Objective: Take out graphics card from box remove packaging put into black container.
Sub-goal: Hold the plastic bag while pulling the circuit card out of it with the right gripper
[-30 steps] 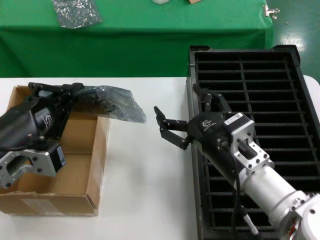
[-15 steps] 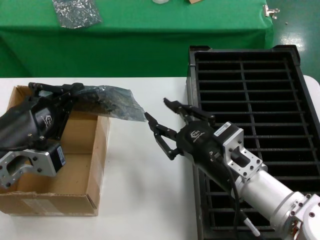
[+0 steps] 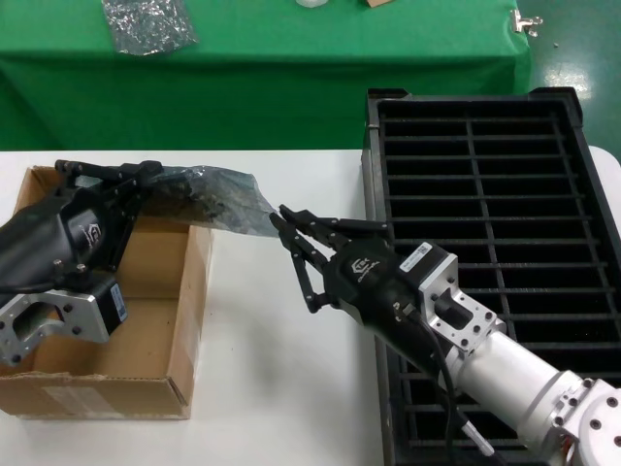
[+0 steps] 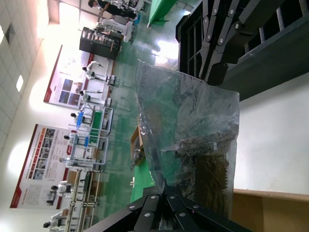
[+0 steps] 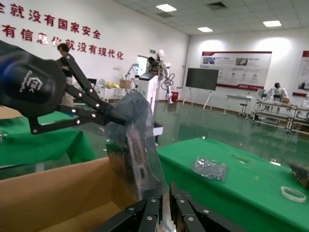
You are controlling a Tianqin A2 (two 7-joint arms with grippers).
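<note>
My left gripper [image 3: 146, 182] is shut on one end of the packaging [image 3: 228, 204], a silvery translucent bag held level over the box [image 3: 184, 320]. The dark graphics card [image 3: 194, 197] shows inside the bag. My right gripper [image 3: 282, 221] has its fingers closing on the bag's free end, between the box and the black container [image 3: 374, 175]. In the left wrist view my left gripper [image 4: 164, 186] pinches the bag [image 4: 193, 116], with the card [image 4: 212, 164] inside. In the right wrist view my right gripper [image 5: 166, 200] is closing on the bag's edge [image 5: 135, 140].
A smaller squarish silvery bag [image 3: 146, 21] lies on the green table [image 3: 291, 58] behind; it also shows in the right wrist view [image 5: 208, 168]. The white tabletop [image 3: 272, 388] lies between the box and the black container.
My right gripper has moved left from the black container's edge to the bag's free end and its fingers are closing on it. The left gripper and bag have stayed put.
</note>
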